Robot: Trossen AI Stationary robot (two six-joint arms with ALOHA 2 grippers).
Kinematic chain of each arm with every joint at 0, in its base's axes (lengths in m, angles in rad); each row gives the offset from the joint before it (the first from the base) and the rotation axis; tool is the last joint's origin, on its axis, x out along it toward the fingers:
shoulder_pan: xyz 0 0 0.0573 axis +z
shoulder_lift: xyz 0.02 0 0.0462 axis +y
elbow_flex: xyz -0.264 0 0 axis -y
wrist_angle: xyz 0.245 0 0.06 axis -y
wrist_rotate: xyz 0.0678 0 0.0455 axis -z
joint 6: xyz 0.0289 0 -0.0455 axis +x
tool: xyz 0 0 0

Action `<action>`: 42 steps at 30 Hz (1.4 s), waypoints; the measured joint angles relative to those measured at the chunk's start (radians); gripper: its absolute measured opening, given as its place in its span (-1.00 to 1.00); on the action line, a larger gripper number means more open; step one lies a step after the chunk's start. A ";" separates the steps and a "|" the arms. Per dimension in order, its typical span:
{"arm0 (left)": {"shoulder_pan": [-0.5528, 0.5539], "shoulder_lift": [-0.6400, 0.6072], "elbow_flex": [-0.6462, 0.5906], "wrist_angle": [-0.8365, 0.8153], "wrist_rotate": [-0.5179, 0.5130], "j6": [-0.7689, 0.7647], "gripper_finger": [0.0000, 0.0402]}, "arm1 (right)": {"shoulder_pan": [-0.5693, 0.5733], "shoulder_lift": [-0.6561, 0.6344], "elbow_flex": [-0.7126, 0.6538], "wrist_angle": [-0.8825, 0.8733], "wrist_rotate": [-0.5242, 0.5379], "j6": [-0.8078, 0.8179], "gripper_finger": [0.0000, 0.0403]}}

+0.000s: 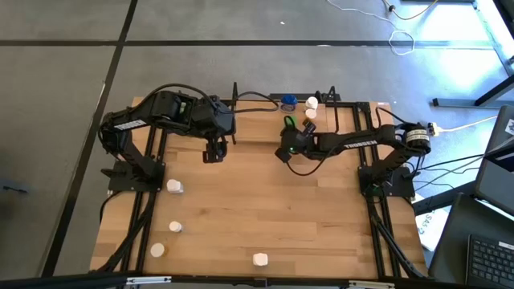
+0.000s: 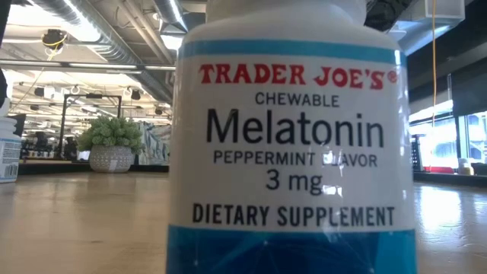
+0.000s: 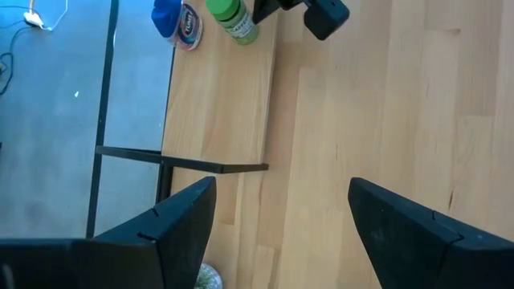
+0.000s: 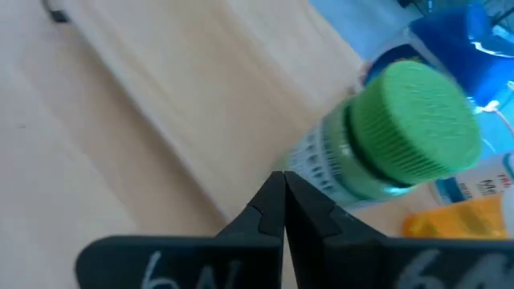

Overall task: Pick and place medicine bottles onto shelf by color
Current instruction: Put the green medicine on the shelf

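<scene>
Green-capped bottle (image 4: 401, 136) on shelf (image 3: 217, 104) — right jaws closed (empty), left jaws open.

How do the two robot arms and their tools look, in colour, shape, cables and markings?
Both arms are black and jointed, with black cables looping along them. The left arm looks bulkier; the right arm is slimmer, with a pale ring near its base. The left tool has two dark wedge-shaped fingers. The right tool has dark fingers with faint white handwriting.
</scene>
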 joint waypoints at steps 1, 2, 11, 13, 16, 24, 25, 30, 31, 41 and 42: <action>0.000 0.000 0.000 0.000 0.000 0.000 0.39 | -0.006 0.000 0.000 0.001 0.000 -0.007 -0.96; 0.000 0.000 0.000 0.000 0.000 0.000 0.39 | -0.011 0.000 0.000 0.001 0.002 -0.010 -0.96; 0.000 0.000 0.000 0.001 0.000 0.000 0.39 | -0.066 0.001 0.000 0.017 0.011 -0.056 -0.96; 0.000 0.000 0.000 0.001 0.000 0.001 0.39 | -0.078 0.001 0.000 0.032 0.012 -0.070 -0.96; 0.000 0.000 0.000 0.001 0.000 0.001 0.39 | -0.094 0.001 0.000 0.046 0.011 -0.094 -0.96; 0.000 0.000 0.000 0.001 0.000 0.002 0.39 | -0.097 0.001 0.000 0.051 -0.052 -0.094 -0.96; 0.000 0.000 0.000 0.000 0.000 0.002 0.39 | -0.091 -0.002 0.000 0.051 -0.061 -0.094 -0.96; 0.000 0.000 0.000 -0.026 0.000 -0.021 0.39 | -0.048 -0.038 0.000 0.055 -0.077 -0.094 -0.96; 0.000 0.000 0.000 -0.029 0.000 -0.026 0.39 | -0.038 -0.050 0.000 0.053 -0.078 -0.094 -0.96; -0.005 -0.002 0.000 -0.059 0.000 -0.109 0.39 | 0.059 -0.219 0.000 0.044 -0.077 -0.140 -0.96; -0.009 -0.012 -0.001 -0.058 0.000 -0.113 0.39 | 0.068 -0.238 0.000 0.044 -0.077 -0.150 -0.96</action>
